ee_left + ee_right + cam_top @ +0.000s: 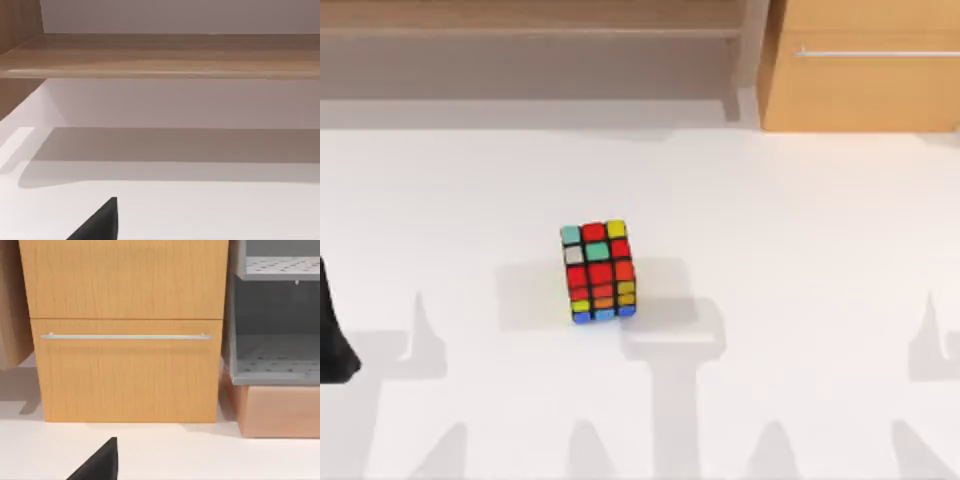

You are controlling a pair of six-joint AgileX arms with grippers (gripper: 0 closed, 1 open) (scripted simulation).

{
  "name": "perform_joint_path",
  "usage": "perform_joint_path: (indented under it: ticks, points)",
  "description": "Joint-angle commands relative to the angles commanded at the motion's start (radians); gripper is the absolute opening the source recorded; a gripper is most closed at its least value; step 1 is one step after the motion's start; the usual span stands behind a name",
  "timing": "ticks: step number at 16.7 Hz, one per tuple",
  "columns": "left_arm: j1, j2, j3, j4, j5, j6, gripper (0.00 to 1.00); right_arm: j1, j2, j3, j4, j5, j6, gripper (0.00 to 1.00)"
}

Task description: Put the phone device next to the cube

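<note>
Top view: cube (598, 272) sits on the white tabletop (800, 230) a bit left of centre, red-heavy face up, yellow/orange/blue stickers on the near side. Phone device can't be located from here. Dark piece of my left arm (334, 335) at 9 o'clock, on the tabletop's left edge. Wooden drawer unit (865, 65) at 1 o'clock, wooden shelf (530, 30) along 12.

Left wrist view: black finger (97, 225) of the left hand over bare tabletop, facing a wooden shelf board (165, 55). Can't tell how far the hand is spread.

Right wrist view: black finger (97, 465) of the right hand, facing the drawer front with a silver handle (125, 336); grey rack (275, 315) beside it. Hand opening: can't tell either.
</note>
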Motion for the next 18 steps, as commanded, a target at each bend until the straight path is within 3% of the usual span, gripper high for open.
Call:
perform_joint_path:
  ticks: [4, 8, 18]
  points:
    - [0.000, 0.000, 0.000, 0.000, 0.000, 0.000, 1.00, -0.012, 0.032, 0.029, -0.018, 0.001, 0.000, 1.00]
    - [0.000, 0.000, 0.000, 0.000, 0.000, 0.000, 1.00, -0.072, 0.223, 0.176, -0.118, 0.002, 0.003, 1.00]
    - [0.000, 0.000, 0.000, 0.000, 0.000, 0.000, 1.00, -0.318, 1.202, 0.736, -0.586, -0.004, 0.024, 1.00]
